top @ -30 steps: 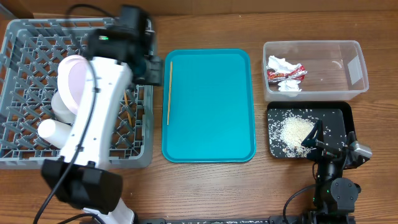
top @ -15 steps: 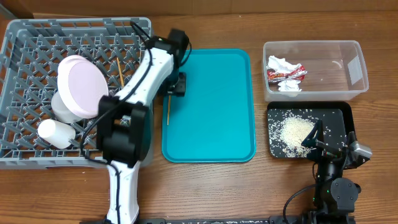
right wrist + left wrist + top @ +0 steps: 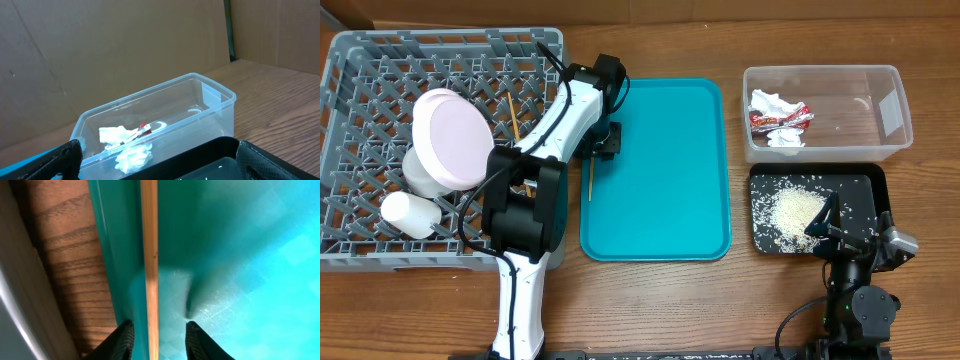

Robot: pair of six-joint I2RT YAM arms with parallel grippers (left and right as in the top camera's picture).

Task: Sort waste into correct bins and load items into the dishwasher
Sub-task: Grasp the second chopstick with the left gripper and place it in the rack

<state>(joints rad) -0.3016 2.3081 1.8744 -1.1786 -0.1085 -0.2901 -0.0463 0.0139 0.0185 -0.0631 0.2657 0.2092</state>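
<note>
My left gripper (image 3: 604, 141) is low over the left edge of the teal tray (image 3: 660, 170). Its fingers (image 3: 159, 342) are open on either side of a wooden chopstick (image 3: 149, 255), which lies along that edge (image 3: 590, 177). The second chopstick (image 3: 511, 114) lies in the grey dish rack (image 3: 360, 60) with a white plate (image 3: 450, 135), a round bowl (image 3: 417, 172) half under it, and a white cup (image 3: 408, 213). My right gripper (image 3: 840, 230) rests open and empty at the front right (image 3: 160, 150). The clear tub (image 3: 855, 100) holds the wrapper (image 3: 782, 118) and tissue (image 3: 768, 101). The black tray (image 3: 865, 185) holds rice (image 3: 795, 210).
The rack's right wall stands just left of the teal tray, with a narrow strip of wooden table (image 3: 75, 255) between them. The clear tub (image 3: 210, 100) and the black tray's rim (image 3: 220, 147) lie right in front of my right gripper.
My left arm has swung from over the rack to the teal tray's left edge and come down over the chopstick. The right arm has not moved.
</note>
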